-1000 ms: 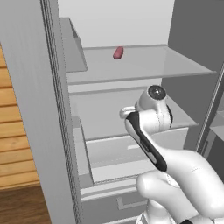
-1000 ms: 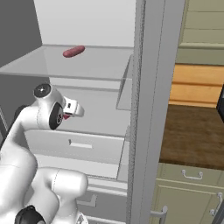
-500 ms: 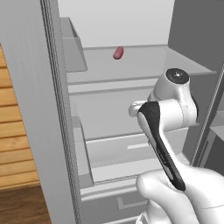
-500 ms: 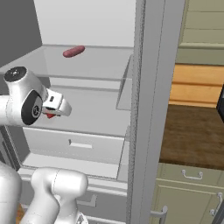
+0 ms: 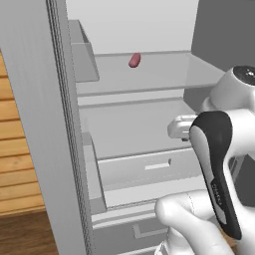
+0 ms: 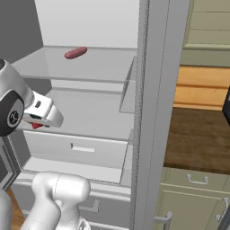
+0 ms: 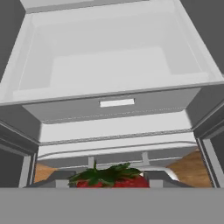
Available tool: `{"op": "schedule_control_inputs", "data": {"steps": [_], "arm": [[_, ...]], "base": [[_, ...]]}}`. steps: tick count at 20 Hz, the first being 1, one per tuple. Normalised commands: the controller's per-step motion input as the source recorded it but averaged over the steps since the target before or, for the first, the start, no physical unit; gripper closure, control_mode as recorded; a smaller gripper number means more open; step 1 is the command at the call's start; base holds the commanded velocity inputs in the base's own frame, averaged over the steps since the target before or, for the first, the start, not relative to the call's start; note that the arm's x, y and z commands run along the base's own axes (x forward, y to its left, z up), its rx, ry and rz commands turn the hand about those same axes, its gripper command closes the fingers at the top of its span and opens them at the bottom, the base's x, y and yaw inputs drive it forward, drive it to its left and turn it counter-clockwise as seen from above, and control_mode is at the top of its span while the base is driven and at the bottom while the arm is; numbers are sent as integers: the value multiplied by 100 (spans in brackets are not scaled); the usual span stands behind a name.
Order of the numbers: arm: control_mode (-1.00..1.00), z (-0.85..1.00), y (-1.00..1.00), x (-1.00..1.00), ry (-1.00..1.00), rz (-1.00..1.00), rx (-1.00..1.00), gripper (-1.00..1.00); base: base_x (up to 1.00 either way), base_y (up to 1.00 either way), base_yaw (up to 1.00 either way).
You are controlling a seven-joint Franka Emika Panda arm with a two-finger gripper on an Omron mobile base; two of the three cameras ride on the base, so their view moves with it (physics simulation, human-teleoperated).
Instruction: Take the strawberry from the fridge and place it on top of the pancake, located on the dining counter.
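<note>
The strawberry (image 7: 109, 178) is seen at the bottom of the hand view, red flesh under a green leafy crown, sitting right where the finger tips rise, so it is judged to be clamped in the gripper (image 7: 109, 184). The tips themselves show there on either side of the berry, but the exact contact cannot be told. In the right base view a speck of red shows just under the white hand (image 6: 37, 126), which fits a berry held between closed fingers.

The hand is held in front of the open fridge (image 6: 152, 90), above the lower drawer (image 7: 113, 104), with the white shelf (image 5: 129, 129) beyond it. On the upper glass shelf a pinkish oval lump (image 5: 134, 60) is left lying; it is no part of the job.

The berry is judged to be very light, small and soft, with a skin that bruises or splits under hard pressure and a tapered shape that may squirt out of a pinch. It is best held across its widest part, just below the leaves, with modest force. The leaves give no firm hold. A slow carry and a gentle release are called for, since a round berry may roll off the pancake
</note>
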Motion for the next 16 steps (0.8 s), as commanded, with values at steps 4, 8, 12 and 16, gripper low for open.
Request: {"op": "schedule_control_inputs", "data": {"steps": [4,8,12,16], "arm": [[-100,-1,-18,-29,-8,0,0,100],[-100,-7,-27,0,0,-3,-8,100],[-100,-15,-14,0,-1,0,-1,100],[-100,0,0,0,0,0,0,100]], "base": [[0,0,0],[0,0,0],[0,0,0],[0,0,0]]}}
